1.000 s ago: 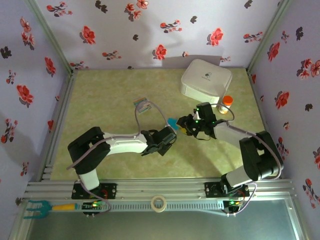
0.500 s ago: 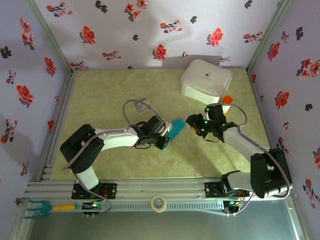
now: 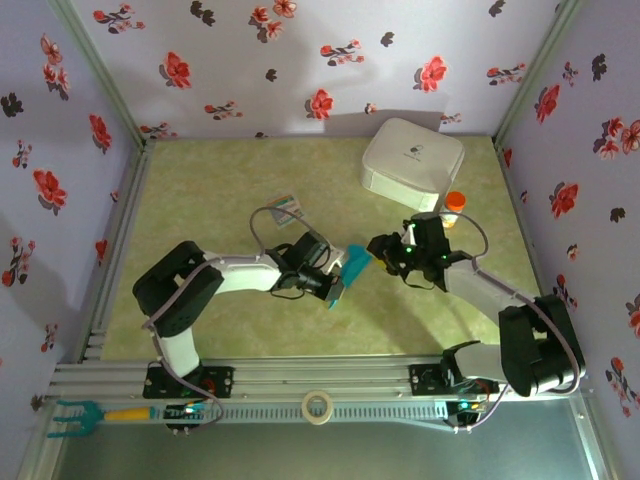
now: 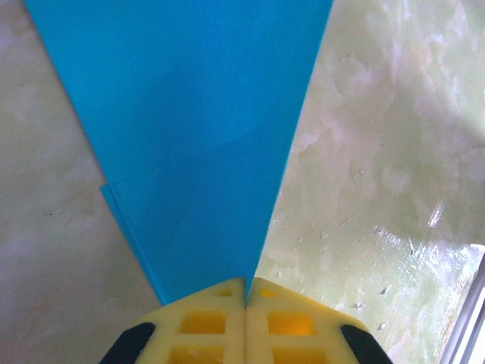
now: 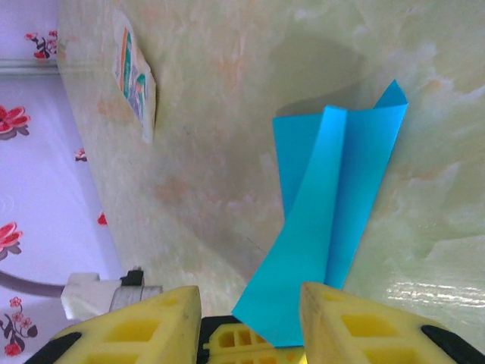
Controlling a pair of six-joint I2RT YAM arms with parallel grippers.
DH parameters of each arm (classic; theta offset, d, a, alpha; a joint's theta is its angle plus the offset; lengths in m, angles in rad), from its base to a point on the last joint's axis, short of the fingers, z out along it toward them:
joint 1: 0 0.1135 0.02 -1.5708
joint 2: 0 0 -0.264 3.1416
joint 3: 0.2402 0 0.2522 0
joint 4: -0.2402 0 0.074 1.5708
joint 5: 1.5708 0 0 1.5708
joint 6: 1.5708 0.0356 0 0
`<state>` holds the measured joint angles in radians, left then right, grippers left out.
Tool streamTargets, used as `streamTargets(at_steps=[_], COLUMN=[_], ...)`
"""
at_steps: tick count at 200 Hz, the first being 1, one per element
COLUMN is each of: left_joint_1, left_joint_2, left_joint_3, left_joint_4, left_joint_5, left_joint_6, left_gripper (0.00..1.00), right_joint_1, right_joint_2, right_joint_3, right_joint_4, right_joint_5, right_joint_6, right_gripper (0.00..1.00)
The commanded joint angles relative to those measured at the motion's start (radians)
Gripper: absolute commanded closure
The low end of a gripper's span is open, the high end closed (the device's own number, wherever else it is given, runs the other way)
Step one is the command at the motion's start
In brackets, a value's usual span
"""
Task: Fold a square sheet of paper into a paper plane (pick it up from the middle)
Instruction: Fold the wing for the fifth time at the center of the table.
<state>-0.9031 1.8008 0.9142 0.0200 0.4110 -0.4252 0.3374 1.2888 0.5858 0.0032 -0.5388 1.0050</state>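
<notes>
Two grippers meet over the middle of the table (image 3: 200, 190), with the paper plane (image 3: 352, 266) between them: turquoise, folded narrow, and tilted up off the surface.

Your left gripper (image 3: 334, 287) is clamped on the plane's pointed end. In the left wrist view the yellow pads (image 4: 204, 322) meet with no gap at the left gripper (image 4: 246, 287), and the tip of the plane (image 4: 189, 114) runs into the seam between them. The paper widens away from the fingers, and a layer edge crosses it on a slant.

Your right gripper (image 3: 378, 247) stands partly open. In the right wrist view the near end of the plane (image 5: 333, 189) lies in the gap of the gripper (image 5: 246, 296) — contact with either pad cannot be confirmed. One raised lengthwise fold runs along the plane's middle.

Other items noted:
- The small printed card (image 5: 135, 80) lies flat, well apart from the plane.
- The white rounded box (image 3: 412, 163) sits at the far right of the table.
- An orange-capped bottle (image 3: 453, 208) stands just beside the box.
</notes>
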Motion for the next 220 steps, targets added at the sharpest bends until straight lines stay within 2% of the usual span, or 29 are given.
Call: streamTargets(at_steps=[1, 51, 91, 135, 220], left_joint_1=[0.011, 0.035, 0.050, 0.054, 0.077], left_joint_2=[0.023, 0.065, 0.108, 0.126, 0.150], left_joint_3=[0.002, -0.010, -0.004, -0.026, -0.057], left_joint_4=[0.032, 0.116, 0.165, 0.241, 0.366], left_joint_5=[0.055, 0.139, 0.207, 0.241, 0.278], left_joint_6=[-0.023, -0.085, -0.138, -0.212, -0.338], left_gripper=[1.00, 1.00, 1.00, 1.00, 1.00], right_joint_1=[0.021, 0.059, 0.076, 0.082, 0.081], right_joint_2=[0.021, 0.070, 0.103, 0.145, 0.233], right_joint_3=[-0.020, -0.035, -0.032, -0.022, 0.009], right_joint_4=[0.041, 0.075, 0.117, 0.142, 0.192], right_joint_5=[-0.030, -0.035, -0.032, -0.017, -0.010], right_joint_6=[-0.001, -0.019, -0.034, -0.061, -0.065], right_gripper=[0.63, 0.78, 0.85, 0.89, 0.89])
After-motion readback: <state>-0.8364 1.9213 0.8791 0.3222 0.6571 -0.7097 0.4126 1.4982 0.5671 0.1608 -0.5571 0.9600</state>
